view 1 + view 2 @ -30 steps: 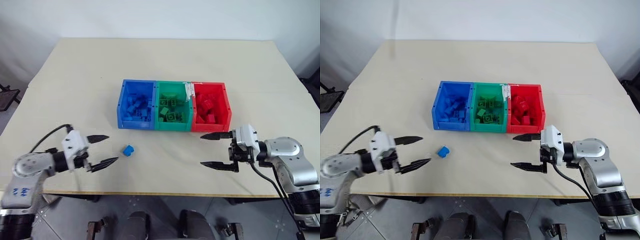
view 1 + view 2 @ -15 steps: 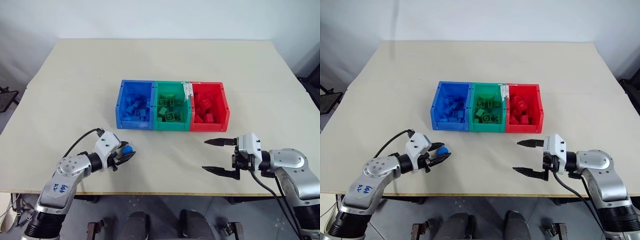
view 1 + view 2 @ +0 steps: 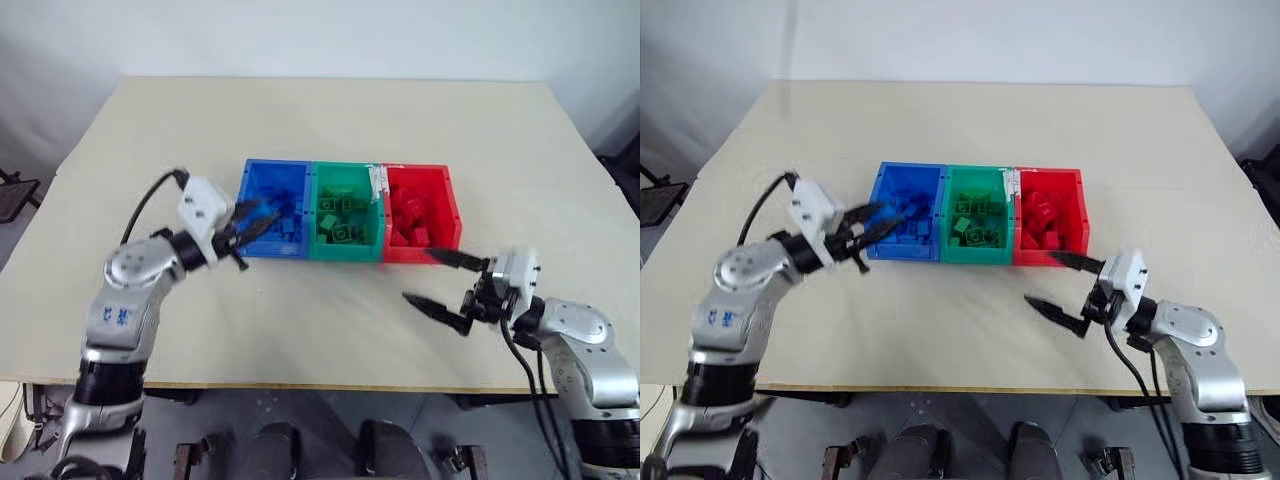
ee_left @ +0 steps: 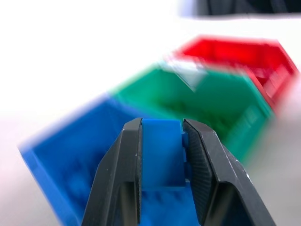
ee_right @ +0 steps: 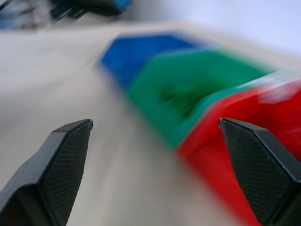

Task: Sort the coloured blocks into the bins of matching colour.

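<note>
My left gripper (image 3: 255,220) is shut on a small blue block (image 4: 161,150), held in the air at the near left corner of the blue bin (image 3: 285,250). The green bin (image 3: 345,250) and the red bin (image 3: 405,252) stand in a row to its right. Each bin holds several blocks of its own colour. My right gripper (image 3: 420,276) hangs open and holds nothing, just in front of the red bin's near right corner. The right wrist view looks between its fingertips (image 5: 75,141) along the row of bins.
The beige table (image 3: 330,130) stretches wide behind the bins and to both sides. Its front edge (image 3: 320,385) runs close under both arms. A white label (image 3: 379,183) sits on the wall between the green and red bins.
My left gripper closed on the blue block on the table, then lifted it up and forward to the blue bin. My right gripper rose slightly and turned, staying open.
</note>
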Available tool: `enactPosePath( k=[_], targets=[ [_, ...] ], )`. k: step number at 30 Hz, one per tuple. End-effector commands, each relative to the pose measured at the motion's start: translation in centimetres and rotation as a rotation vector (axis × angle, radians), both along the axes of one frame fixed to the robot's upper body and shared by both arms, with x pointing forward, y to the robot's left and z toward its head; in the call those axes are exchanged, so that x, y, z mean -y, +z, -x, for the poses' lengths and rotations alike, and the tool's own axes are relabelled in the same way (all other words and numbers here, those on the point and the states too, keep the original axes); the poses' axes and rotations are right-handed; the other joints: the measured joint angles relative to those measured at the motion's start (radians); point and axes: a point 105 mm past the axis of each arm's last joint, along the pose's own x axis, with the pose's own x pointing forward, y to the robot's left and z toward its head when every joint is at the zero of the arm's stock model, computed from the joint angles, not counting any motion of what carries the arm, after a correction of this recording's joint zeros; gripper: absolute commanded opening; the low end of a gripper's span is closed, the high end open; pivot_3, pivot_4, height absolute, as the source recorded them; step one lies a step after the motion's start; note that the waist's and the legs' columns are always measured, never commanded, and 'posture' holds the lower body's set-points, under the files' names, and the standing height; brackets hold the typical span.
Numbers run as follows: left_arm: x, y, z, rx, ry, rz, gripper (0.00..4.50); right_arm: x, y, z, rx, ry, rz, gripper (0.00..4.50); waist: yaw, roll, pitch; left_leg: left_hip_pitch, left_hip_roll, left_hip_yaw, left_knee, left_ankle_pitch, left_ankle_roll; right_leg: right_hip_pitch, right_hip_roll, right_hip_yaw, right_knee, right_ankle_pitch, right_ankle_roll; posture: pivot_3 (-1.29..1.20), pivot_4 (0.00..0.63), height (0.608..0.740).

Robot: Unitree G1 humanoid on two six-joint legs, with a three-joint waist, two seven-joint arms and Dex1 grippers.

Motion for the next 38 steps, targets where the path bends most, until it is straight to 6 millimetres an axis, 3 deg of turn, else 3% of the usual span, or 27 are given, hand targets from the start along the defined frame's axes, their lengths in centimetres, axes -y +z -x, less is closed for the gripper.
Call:
enactPosePath(
  k=[1,3,7,10,13,17,19,23,25,28,34,38],
  targets=[
    [-0.1,-1.1,-2.0,-0.022,0.053,-0.031,0.93,1.3,1.7,-1.1,0.071,-0.15,-0.061,4.5,0.0,0.0,0.0,0.0,0.0,0.0,0.0,0.0,0.0,0.0,0.0,0.0,0.0,0.0,0.0,0.0,0.15,0.74],
    [0.0,-0.9,-2.9,-0.019,0.066,0.009,0.93,1.3,1.7,-1.3,0.075,-0.169,-0.062,4.5,0.002,0.0,0.0,0.0,0.0,0.001,-0.001,0.0,0.0,0.0,0.001,0.0,0.0,0.0,0.0,0.0,0.15,0.74],
    [0.3,-1.4,-3.2,-0.035,0.045,-0.006,2.27,1.1,1.7,-0.9,0.08,-0.149,-0.047,4.5,0.001,0.0,0.0,-0.001,0.0,0.001,-0.001,0.0,0.0,-0.001,0.0,0.0,-0.001,0.0,0.0,0.0,0.15,0.74],
    [-0.7,-1.8,-3.0,-0.045,0.071,-0.019,3.25,0.9,1.3,-0.4,0.065,-0.104,-0.023,4.5,0.002,0.0,0.0,-0.001,0.0,0.001,-0.001,0.0,0.0,-0.001,0.0,0.0,-0.001,0.0,0.0,0.0,0.15,0.74],
    [-2.1,-1.3,-1.4,-0.016,0.04,0.026,4.15,0.6,0.3,0.4,0.023,-0.027,0.034,4.5,0.001,0.0,0.0,-0.001,0.0,0.001,-0.001,0.0,0.0,-0.001,0.0,0.0,-0.001,0.0,0.0,0.0,0.15,0.74],
    [-5.8,-2.1,1.1,-0.02,0.085,0.033,4.15,0.9,-0.7,0.6,-0.012,0.02,0.082,4.5,-0.015,0.0,0.0,0.0,0.001,0.001,-0.002,0.0,0.0,-0.001,0.001,0.0,-0.002,0.0,0.0,0.0,0.15,0.74],
    [-8.4,-2.9,3.6,0.018,0.109,-0.055,4.15,1.1,-1.3,0.6,-0.015,0.048,0.144,4.5,-0.026,0.0,0.0,0.0,0.002,0.001,-0.002,0.0,0.0,-0.001,0.001,0.0,-0.001,0.0,0.0,0.0,0.15,0.74],
    [-11.0,-4.5,6.7,-0.04,0.147,-0.1,4.15,1.2,-2.1,0.9,-0.039,0.116,0.206,4.5,-0.018,0.0,0.0,0.001,0.001,0.002,-0.003,0.0,0.0,0.0,0.0,0.001,-0.002,0.0,0.0,0.0,0.15,0.74],
    [-11.0,-6.4,9.0,-0.114,0.094,-0.15,4.15,1.1,-2.4,1.0,-0.065,0.158,0.213,4.5,-0.017,0.0,0.0,0.001,0.001,0.0,-0.002,0.0,0.001,0.0,-0.002,0.001,-0.002,0.0,0.0,0.0,0.15,0.74],
    [-11.0,-7.3,10.1,-0.16,0.077,-0.153,4.15,1.3,-2.8,1.2,-0.08,0.196,0.257,4.5,-0.009,0.0,0.0,0.001,0.0,0.0,-0.002,-0.001,0.001,0.001,-0.003,0.001,-0.003,0.0,0.0,0.0,0.15,0.74],
    [-10.6,-6.7,9.4,-0.126,0.111,-0.118,4.15,2.2,-3.5,1.3,-0.102,0.197,0.294,4.5,0.0,0.0,0.0,0.001,0.001,-0.001,-0.002,-0.001,0.001,0.001,-0.003,0.001,-0.003,0.0,-0.001,0.0,0.15,0.74],
    [-10.0,-7.9,9.2,-0.148,0.132,-0.144,4.15,3.0,-3.7,1.2,-0.093,0.148,0.296,4.5,-0.001,0.0,0.0,0.001,0.001,0.0,-0.003,-0.001,0.0,0.0,-0.003,0.001,-0.003,0.0,-0.001,0.0,0.15,0.74]
  ],
)
